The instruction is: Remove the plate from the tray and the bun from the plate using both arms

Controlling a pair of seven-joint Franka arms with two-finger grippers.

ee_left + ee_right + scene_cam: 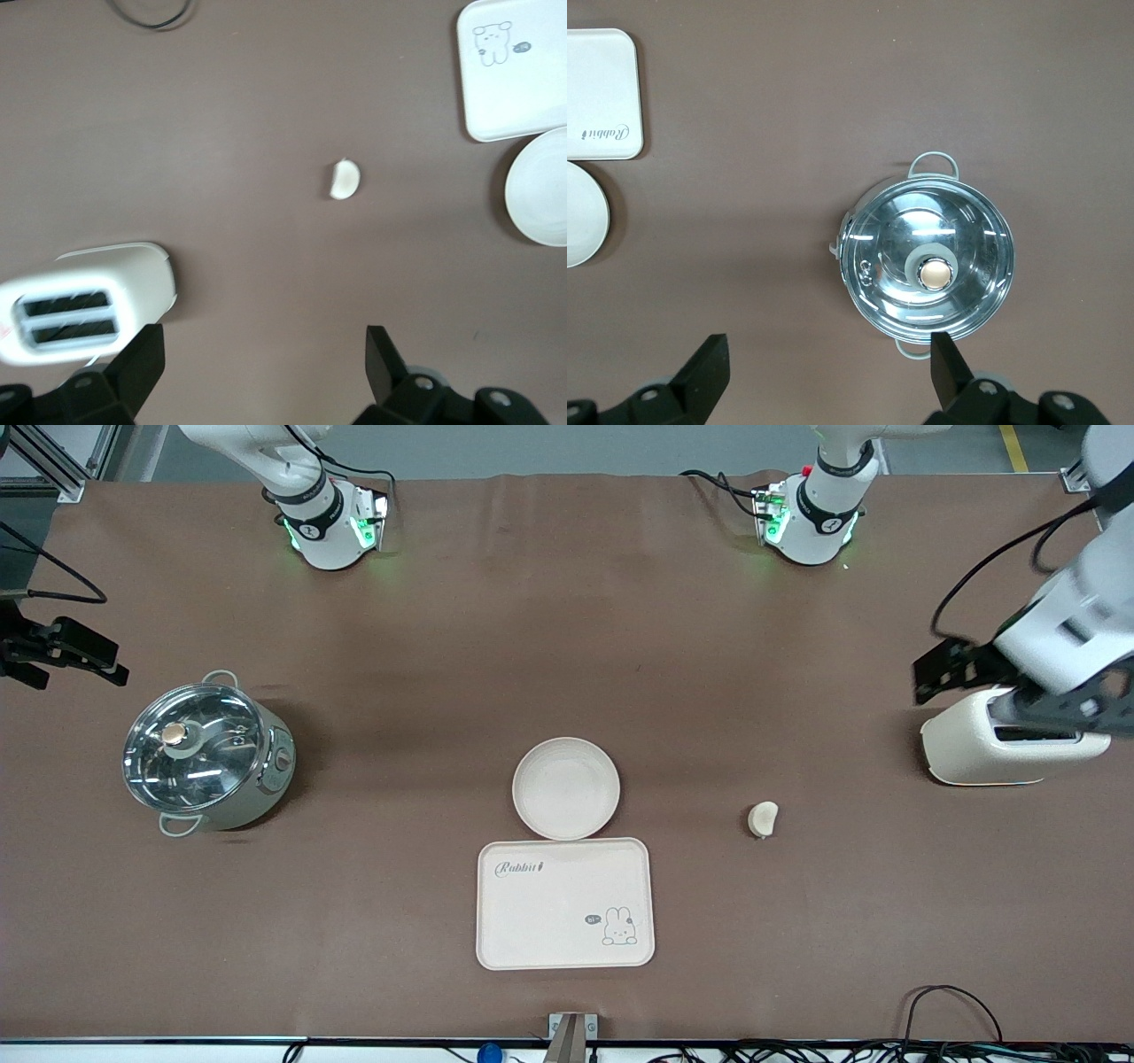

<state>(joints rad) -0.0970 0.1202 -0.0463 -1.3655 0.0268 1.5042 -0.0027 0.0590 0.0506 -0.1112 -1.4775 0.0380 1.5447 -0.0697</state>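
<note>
The plate [566,787] is found flat on the brown desk [567,646], near the middle, with its nearer rim touching or slightly overlapping the edge of the rabbit tray [565,903], which lies closer to the front camera. The plate is empty. The bun [763,818] is seen alone on the bare desk, well apart from the plate, toward the left arm's end, between the plate and the toaster [1010,744].

The left claw [266,372] is held up in the air over the toaster's end of the desk. Its two fingers [142,359] are spread wide and nothing is gripped between them. In the left wrist view the bun [345,179] is seen clear of the claw, out ahead of the gap between the fingers, with the toaster [89,301] beside one finger and the plate [539,186] and tray [514,66] farther off to one side.

The right claw [830,376] is held in the air at the right arm's end of the desk, beside the lidded steel pot [208,755]. Its fingers [709,367] are likewise set wide apart and are empty. In the right wrist view the pot [926,266] is seen close to one finger, its glass lid in place, while the plate [583,226] and tray [601,93] are seen well away from the claw.

No task item is touched by either claw.
</note>
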